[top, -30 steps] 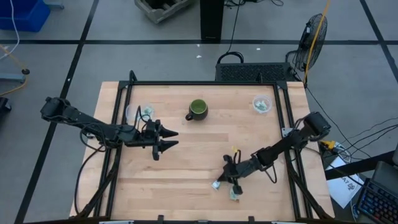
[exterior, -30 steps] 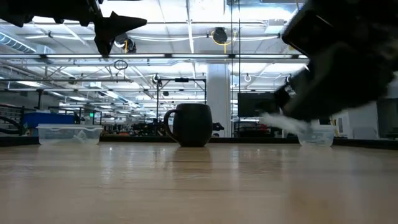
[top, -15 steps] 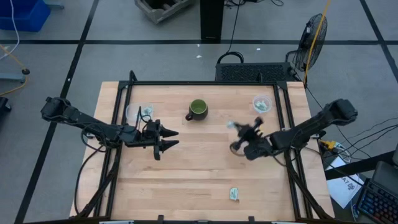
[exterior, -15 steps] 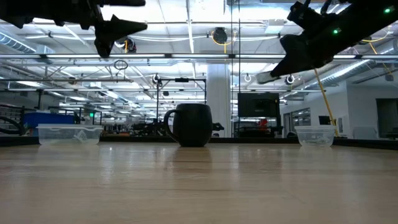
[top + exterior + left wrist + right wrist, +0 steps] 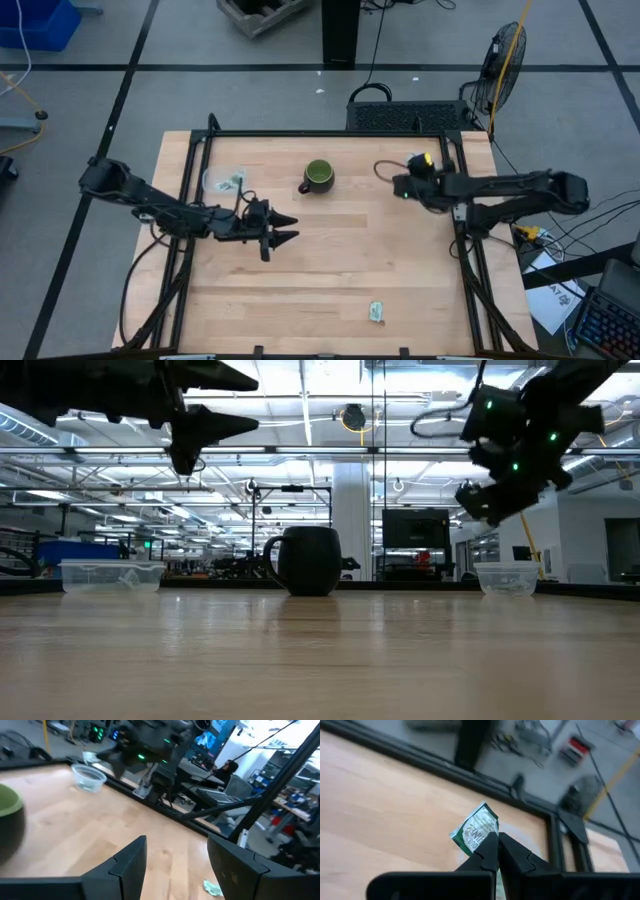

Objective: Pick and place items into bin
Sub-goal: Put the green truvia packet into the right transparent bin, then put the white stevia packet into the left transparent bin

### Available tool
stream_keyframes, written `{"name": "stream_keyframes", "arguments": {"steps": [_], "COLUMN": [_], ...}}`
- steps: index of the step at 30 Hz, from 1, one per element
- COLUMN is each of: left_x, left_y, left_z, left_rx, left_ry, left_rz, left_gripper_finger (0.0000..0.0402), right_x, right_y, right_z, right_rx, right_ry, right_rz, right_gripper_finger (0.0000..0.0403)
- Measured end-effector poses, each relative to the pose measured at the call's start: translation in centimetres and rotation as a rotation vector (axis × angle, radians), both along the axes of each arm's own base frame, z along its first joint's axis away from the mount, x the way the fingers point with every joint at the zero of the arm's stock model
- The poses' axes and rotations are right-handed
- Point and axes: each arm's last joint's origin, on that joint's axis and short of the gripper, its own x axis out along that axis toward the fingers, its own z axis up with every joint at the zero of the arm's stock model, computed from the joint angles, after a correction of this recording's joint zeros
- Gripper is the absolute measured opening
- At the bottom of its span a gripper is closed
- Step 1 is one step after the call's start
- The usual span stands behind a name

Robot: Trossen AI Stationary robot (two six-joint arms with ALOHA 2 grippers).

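Observation:
My right gripper [image 5: 495, 851] is shut on a small green and white packet [image 5: 476, 831], high above the table's far right corner [image 5: 412, 172], over the clear right bin [image 5: 505, 577]. In the high view the arm covers most of that bin. My left gripper [image 5: 286, 228] hangs open in the air left of the table's middle, touching nothing [image 5: 175, 857]. Another packet [image 5: 377, 311] lies flat on the wood near the near edge [image 5: 213, 888]. A clear left bin [image 5: 226, 180] holds packets. My right gripper pinches the packet between its two fingertips [image 5: 489, 849] at the packet's lower edge [image 5: 482, 840]. The packet is lifted clear and sticks up past the fingertips, its printed face showing. Which side the fingers come from does not show plainly.
A green mug [image 5: 318, 176] stands at the far middle of the table, between the two bins [image 5: 305, 560]. A black frame [image 5: 330, 134] runs along the table's edges. Bare wood spreads across the middle and near half.
My right gripper rose from the near edge with one packet and swung toward the far right corner, ending above the right bin. The second packet stayed where it lay on the table. My left gripper drifted a little toward the right and near edge, still open.

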Motion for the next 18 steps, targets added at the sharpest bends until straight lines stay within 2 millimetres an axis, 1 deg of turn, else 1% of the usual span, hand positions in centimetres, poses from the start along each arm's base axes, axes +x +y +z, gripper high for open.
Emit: {"name": "stream_keyframes", "arguments": {"steps": [3,8,12,15,18], "left_x": [0.9,3.1,4.7,5.8,6.9], "left_y": [-0.1,-0.8,-1.3,-1.4,-1.4], "left_z": [-0.3,-0.2,-0.2,-0.2,-0.6], "left_rx": [-0.031,-0.022,0.003,0.017,0.023], "left_ry": [0.011,0.027,0.056,0.082,0.127], "left_rz": [-0.038,-0.079,-0.1,-0.097,-0.099], "left_gripper_finger": [0.0214,0.0214,0.0214,0.0214,0.0214], "right_x": [-0.9,-2.1,-2.6,-2.9,-2.9], "right_y": [-1.8,-3.7,-4.2,-4.2,-4.1], "right_z": [-1.1,-3.0,-4.1,-4.4,-4.3], "right_rx": [0.04,0.152,0.175,0.18,0.174], "right_ry": [0.016,0.002,-0.035,-0.028,-0.037], "right_rz": [-0.067,-0.069,-0.07,-0.079,-0.072], "right_gripper_finger": [0.0,0.0,0.0015,0.0041,0.0075]}}
